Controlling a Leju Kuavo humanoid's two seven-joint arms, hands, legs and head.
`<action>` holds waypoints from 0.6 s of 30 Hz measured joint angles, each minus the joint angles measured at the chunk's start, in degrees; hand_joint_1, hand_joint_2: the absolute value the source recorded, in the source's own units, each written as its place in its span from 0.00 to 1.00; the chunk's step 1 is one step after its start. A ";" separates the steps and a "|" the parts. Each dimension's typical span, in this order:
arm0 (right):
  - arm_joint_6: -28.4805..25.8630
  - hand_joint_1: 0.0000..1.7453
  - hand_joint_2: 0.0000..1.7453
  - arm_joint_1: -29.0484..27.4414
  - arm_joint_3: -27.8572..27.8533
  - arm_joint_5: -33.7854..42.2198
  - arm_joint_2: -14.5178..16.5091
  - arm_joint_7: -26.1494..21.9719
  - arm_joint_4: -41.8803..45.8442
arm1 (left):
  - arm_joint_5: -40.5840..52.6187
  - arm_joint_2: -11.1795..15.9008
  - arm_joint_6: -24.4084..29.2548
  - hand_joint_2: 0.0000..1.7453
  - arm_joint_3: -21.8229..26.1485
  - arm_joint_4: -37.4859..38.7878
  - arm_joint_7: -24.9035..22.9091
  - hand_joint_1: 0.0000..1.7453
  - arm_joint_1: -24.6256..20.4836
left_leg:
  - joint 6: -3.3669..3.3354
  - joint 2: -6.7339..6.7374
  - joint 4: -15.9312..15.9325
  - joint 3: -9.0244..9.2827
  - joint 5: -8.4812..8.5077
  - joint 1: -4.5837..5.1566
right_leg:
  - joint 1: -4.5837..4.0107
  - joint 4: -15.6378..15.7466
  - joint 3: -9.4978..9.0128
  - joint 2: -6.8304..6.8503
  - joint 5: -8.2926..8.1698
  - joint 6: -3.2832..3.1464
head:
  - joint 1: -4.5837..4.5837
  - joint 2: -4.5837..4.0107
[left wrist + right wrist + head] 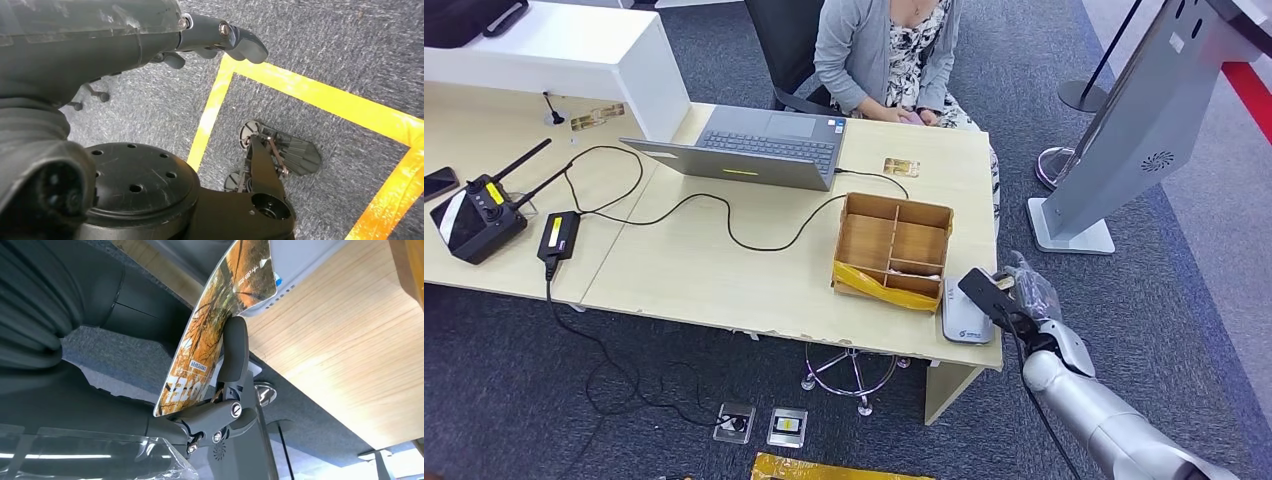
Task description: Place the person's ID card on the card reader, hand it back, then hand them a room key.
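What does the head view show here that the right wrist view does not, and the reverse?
Head view alone: the person seated behind the desk, the laptop, the divided cardboard box, the black radio unit and the floor stand.

Right wrist view alone: the printed face of the card, an orange autumn-tree picture with lettering, and a finger pressed against it.

Both: the right hand holding the card at the desk's near corner, the wooden desk and the grey card reader beside the card.
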State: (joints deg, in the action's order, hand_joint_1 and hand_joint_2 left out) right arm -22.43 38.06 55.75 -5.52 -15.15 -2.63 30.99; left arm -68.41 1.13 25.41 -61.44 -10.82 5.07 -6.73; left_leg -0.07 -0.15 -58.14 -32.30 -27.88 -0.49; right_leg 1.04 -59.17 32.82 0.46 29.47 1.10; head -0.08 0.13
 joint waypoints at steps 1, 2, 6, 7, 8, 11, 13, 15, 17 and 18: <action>-0.26 1.00 1.00 0.15 -0.02 0.10 0.06 -0.29 -0.06 | -0.02 0.01 -0.14 0.00 0.00 0.00 0.15 0.00 0.00 | 0.00 0.00 0.00 0.00 0.00 0.00 | 0.00 0.00 0.00 0.00 0.00 0.00 | -0.01 0.00; -0.50 1.00 1.00 0.35 -0.08 0.23 0.11 -0.56 -0.07 | -0.03 0.01 -0.29 0.00 0.00 0.01 0.27 0.00 0.01 | 0.00 0.00 0.00 0.00 0.00 0.00 | 0.00 -0.01 0.00 -0.01 -0.01 0.00 | -0.01 0.00; -0.83 1.00 1.00 1.39 -1.01 1.10 0.36 -1.52 0.21 | -0.21 0.01 -1.01 0.00 0.00 0.01 0.58 0.00 0.01 | 0.01 0.01 0.00 -0.02 0.01 0.00 | 0.00 -0.02 0.00 0.00 -0.01 0.01 | 0.00 0.00; -0.98 1.00 1.00 1.61 -1.28 1.30 0.40 -1.90 0.55 | -0.27 0.02 -1.19 0.00 0.00 0.01 0.65 0.00 0.02 | 0.01 0.00 0.00 -0.04 0.01 0.00 | 0.00 -0.03 0.01 0.01 -0.01 0.01 | -0.01 0.00; -1.14 1.00 1.00 1.81 -1.48 1.37 0.46 -2.25 0.97 | -0.30 0.02 -1.36 0.00 0.00 0.01 0.70 0.00 0.02 | 0.01 -0.01 0.00 -0.07 0.02 0.00 | 0.00 -0.03 0.02 0.03 -0.01 0.01 | -0.01 0.00; -1.37 1.00 1.00 2.69 -1.98 0.41 0.86 -2.26 2.72 | -0.28 0.05 -1.92 0.00 0.00 0.01 0.92 0.00 0.01 | 0.01 0.00 0.00 -0.11 0.02 0.00 | 0.00 -0.05 0.08 -0.01 -0.01 0.00 | -0.01 0.00; -1.34 1.00 1.00 3.57 -2.25 -0.70 1.18 -1.40 4.22 | -0.22 0.05 -2.33 0.00 -0.01 0.01 1.01 0.00 -0.01 | 0.01 0.01 0.00 -0.12 0.02 0.00 | 0.00 -0.05 0.11 -0.02 -0.01 0.00 | -0.01 0.00; -1.37 1.00 1.00 4.59 -2.35 -1.93 1.49 -0.42 5.75 | -0.14 0.05 -2.87 0.00 -0.02 0.01 1.04 0.00 -0.01 | 0.01 0.01 0.00 -0.14 0.02 -0.01 | -0.01 -0.05 0.13 0.00 0.00 -0.01 | -0.01 0.00; -1.47 1.00 1.00 5.77 -2.34 -3.36 1.86 0.48 6.92 | 0.05 0.24 -4.43 0.00 -0.05 0.02 1.10 0.00 0.00 | 0.01 0.00 0.00 -0.16 0.02 -0.01 | -0.01 -0.06 0.14 0.00 0.00 -0.01 | -0.01 0.00; -1.48 1.00 1.00 6.41 -2.34 -4.11 2.10 0.92 7.31 | 0.20 0.40 -5.41 0.00 -0.12 0.02 1.14 0.00 -0.01 | 0.01 0.00 0.00 -0.16 0.02 -0.01 | -0.01 -0.06 0.14 0.00 0.00 -0.01 | 0.01 0.00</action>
State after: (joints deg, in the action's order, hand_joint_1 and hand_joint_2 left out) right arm -23.91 44.47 53.41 -9.63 -13.06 -1.72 38.31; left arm -68.21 1.53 20.00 -61.56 -10.80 6.21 -6.74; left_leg -0.06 -0.15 -58.14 -32.46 -27.86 -0.50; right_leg 1.03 -59.23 32.96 0.46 29.47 1.09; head -0.08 0.13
